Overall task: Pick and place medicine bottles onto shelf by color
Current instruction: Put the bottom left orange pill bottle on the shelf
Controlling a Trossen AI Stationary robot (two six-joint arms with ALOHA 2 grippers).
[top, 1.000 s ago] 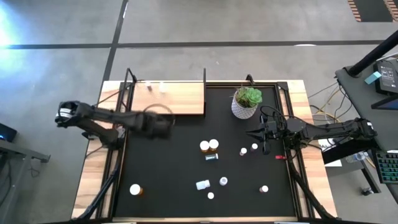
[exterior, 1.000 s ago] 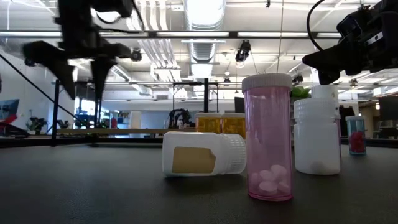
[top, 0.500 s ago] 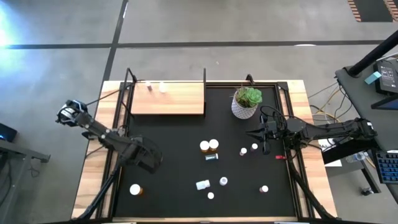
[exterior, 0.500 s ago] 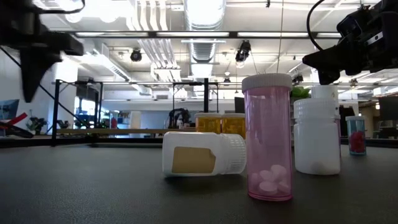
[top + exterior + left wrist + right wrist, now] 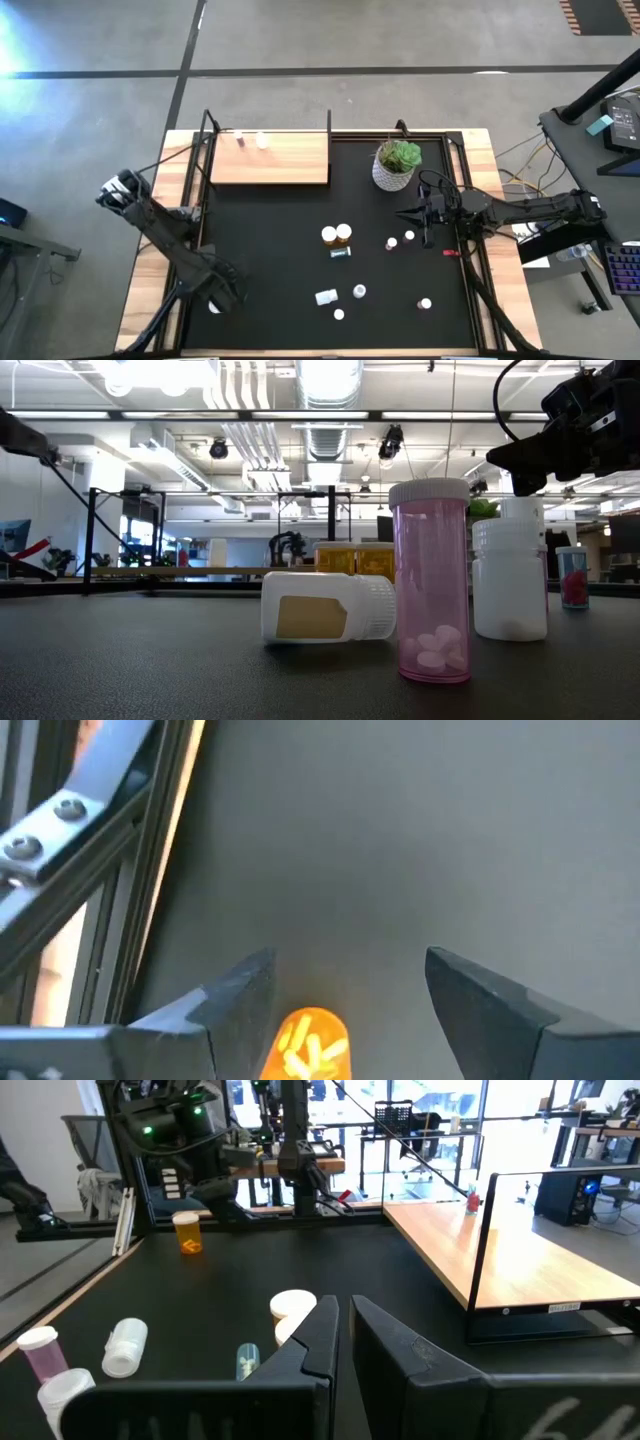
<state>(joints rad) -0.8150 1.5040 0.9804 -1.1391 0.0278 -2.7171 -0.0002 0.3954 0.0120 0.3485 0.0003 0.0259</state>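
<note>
My left gripper is open at the near left of the black mat, just above an orange pill bottle. Its fingers stand on either side of the bottle without touching it. My right gripper is shut and empty, held above the mat at the right, near the plant. Several bottles stand or lie mid-mat: two orange ones, a white one on its side and a pink one. Two small bottles stand on the far edge of the light-wood shelf.
A white pot with a green plant stands at the far right of the mat. A small red object lies by the mat's right edge. A metal frame rail runs close beside my left gripper. The mat's left half is not bare.
My left gripper has swung from beside the shelf toward the table's near edge and down, ending over the orange bottle at the near left. It has left the low view.
</note>
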